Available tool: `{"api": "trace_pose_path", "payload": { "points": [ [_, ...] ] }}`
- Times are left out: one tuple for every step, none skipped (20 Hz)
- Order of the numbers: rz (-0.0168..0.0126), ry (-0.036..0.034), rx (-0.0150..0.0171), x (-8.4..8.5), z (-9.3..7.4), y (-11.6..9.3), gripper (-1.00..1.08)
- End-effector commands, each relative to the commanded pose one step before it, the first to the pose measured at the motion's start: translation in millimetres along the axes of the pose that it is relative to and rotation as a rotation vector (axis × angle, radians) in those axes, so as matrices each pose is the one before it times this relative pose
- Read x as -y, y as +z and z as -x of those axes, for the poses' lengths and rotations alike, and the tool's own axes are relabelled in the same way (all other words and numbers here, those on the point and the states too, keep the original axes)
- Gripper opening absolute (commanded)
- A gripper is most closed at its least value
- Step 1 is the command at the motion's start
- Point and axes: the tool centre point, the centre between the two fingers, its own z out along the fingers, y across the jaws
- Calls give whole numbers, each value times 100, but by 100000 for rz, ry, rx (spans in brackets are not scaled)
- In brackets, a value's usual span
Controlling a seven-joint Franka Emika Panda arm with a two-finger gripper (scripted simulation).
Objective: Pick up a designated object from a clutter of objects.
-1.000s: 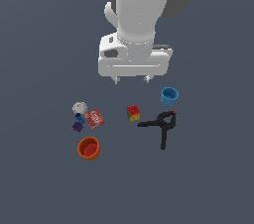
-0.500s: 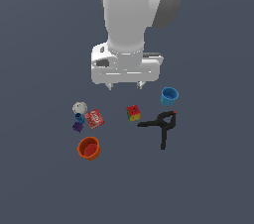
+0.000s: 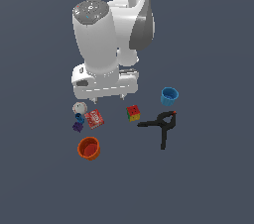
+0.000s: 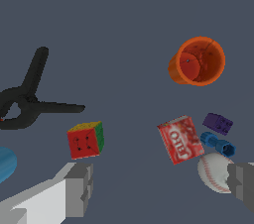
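The tiny dark-blue spool point(image 3: 79, 118) lies between the white ball point(image 3: 79, 108), the red packet point(image 3: 94, 118) and the purple piece point(image 3: 77, 127). In the wrist view the spool point(image 4: 218, 143) sits just beyond the ball point(image 4: 215, 172), beside the packet point(image 4: 180, 139). My gripper point(image 3: 108, 99) hangs open and empty above the clutter, to the exterior view's right of the spool. One grey fingertip point(image 4: 79, 188) is near the multicoloured cube point(image 4: 86, 139); the other fingertip point(image 4: 242, 182) is by the ball.
An orange cup point(image 3: 89, 148) stands near the front. The multicoloured cube point(image 3: 133, 113), a black clamp point(image 3: 161, 125) and a light-blue cup point(image 3: 169, 96) lie toward the exterior view's right. The clamp point(image 4: 27, 99) and orange cup point(image 4: 197, 61) also show in the wrist view.
The arm has swung toward the exterior view's left and come lower over the clutter. The objects have not moved.
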Motion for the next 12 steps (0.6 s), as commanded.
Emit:
{"api": "trace_pose_path", "payload": {
  "points": [
    [-386, -2102, -480, -2061, 122, 1675, 100],
    [-112, -833, -194, -820, 106, 666, 100],
    [-87, -828, -192, -820, 136, 666, 100],
    [-62, -825, -189, -818, 167, 666, 100],
    [-37, -817, -184, -818, 198, 667, 100],
    [-12, -816, -179, -813, 228, 667, 100],
    [12, -812, -171, -809, 259, 667, 100],
    [36, -806, -162, -806, 290, 668, 100],
    [60, -808, -154, -797, 319, 667, 100],
    [82, -796, -141, -783, 346, 661, 100],
    [99, -756, -123, -739, 358, 631, 100],
    [112, -716, -106, -690, 362, 596, 100]
  ]
}}
